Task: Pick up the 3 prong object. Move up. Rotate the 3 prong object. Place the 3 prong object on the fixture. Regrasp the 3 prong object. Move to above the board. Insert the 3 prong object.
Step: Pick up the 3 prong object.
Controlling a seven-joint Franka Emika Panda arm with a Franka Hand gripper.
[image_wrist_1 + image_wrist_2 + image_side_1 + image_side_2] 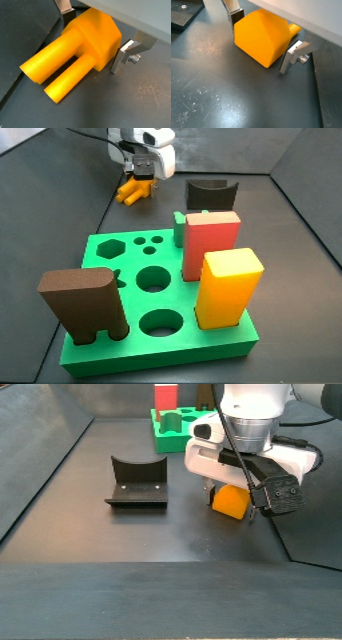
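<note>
The 3 prong object [93, 37] is a yellow-orange piece lying on the dark floor, its round prongs [57, 62] pointing away from the gripper and its pointed end [261, 40] showing in a wrist view. My gripper [91, 39] straddles its body, one silver finger [293, 54] on each side, but it is still open, not yet shut on it. In both side views the gripper [138, 173] [234, 484] stands low over the piece [231, 500]. The dark fixture [136, 481] [210, 195] stands apart from it. The green board [120, 333] lies further off.
On the board stand a brown block with legs [83, 303], a tall yellow-orange block [227, 283] and a red block [210, 243]. Dark walls ring the floor. A corner of the fixture's base plate [184, 17] shows in a wrist view.
</note>
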